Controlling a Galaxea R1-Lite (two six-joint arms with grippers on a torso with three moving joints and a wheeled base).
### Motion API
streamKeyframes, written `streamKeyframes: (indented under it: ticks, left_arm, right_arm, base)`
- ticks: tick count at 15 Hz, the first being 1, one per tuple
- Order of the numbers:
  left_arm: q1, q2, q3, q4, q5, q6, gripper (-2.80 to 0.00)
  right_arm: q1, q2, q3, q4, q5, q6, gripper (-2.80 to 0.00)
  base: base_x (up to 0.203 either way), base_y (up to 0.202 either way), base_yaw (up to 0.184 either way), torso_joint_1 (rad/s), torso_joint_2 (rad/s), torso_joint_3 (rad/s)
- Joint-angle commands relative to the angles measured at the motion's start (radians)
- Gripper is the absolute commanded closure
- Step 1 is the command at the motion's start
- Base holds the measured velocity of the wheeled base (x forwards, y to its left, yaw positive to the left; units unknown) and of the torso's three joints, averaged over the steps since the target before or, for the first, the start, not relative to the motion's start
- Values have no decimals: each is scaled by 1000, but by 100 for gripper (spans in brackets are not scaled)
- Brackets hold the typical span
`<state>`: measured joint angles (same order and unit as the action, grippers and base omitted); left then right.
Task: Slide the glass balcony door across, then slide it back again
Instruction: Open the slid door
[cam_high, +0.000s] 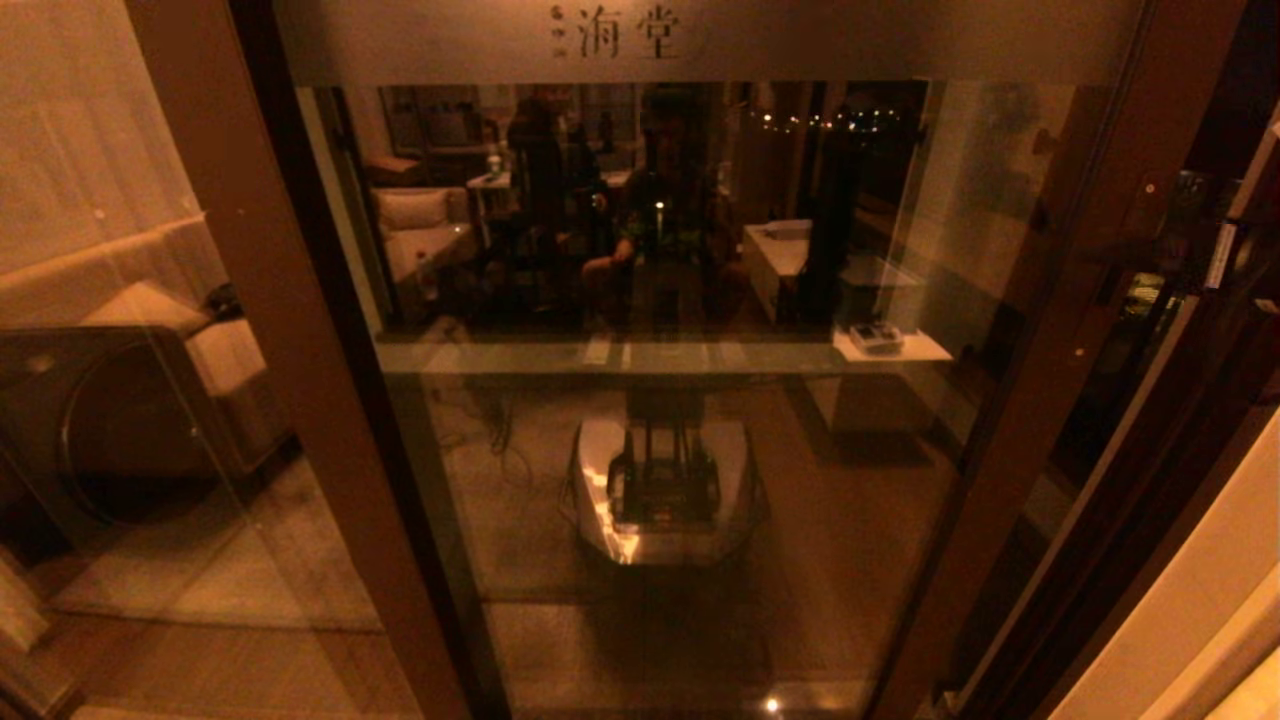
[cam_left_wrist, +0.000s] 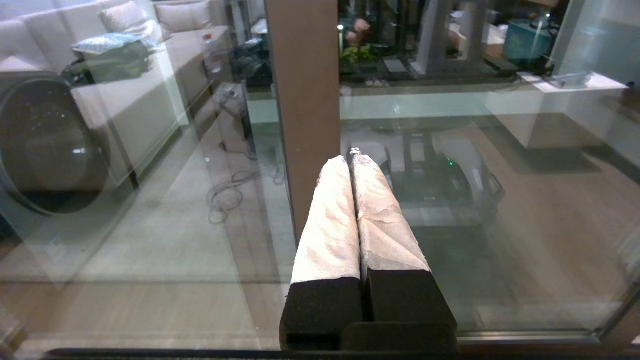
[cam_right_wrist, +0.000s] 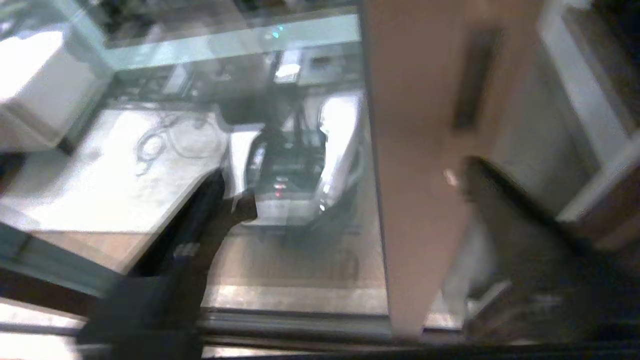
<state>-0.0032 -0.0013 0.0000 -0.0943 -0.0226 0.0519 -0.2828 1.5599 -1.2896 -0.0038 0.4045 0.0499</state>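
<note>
Reflected living-room glow fills the glass balcony door (cam_high: 660, 300), where we've got our left gripper (cam_left_wrist: 353, 159) parked with fingers pressed together and our right gripper (cam_right_wrist: 350, 185) spread wide near the door's brown stile (cam_right_wrist: 410, 150).

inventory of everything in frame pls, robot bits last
glass balcony door: one, brown frame, frosted top band with characters, centre of head view
handle slot: one, dark, narrow, on the door's stile
fixed glass pane: one, brown-framed, left of the door
sofa: one, pale, seen in the glass at left
reflection of robot base: one, white and black, low in the door glass
left end effector: one, white-wrapped fingers, shut, pointing at the frame post
right end effector: one, dark fingers, open, astride the door stile
</note>
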Motion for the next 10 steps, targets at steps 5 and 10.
streamKeyframes:
  ticks: [5, 10]
  left_arm:
    - [-1, 1, 35, -1, 0, 0, 0]
    - [-1, 1, 35, -1, 0, -1, 0]
  right_arm:
    - [-12, -122, 55, 34, -106, 2, 0]
    - [-105, -15, -149, 131, -184, -19, 0]
  base:
    - [0, 0, 0, 0, 0, 0]
    - [0, 0, 0, 0, 0, 0]
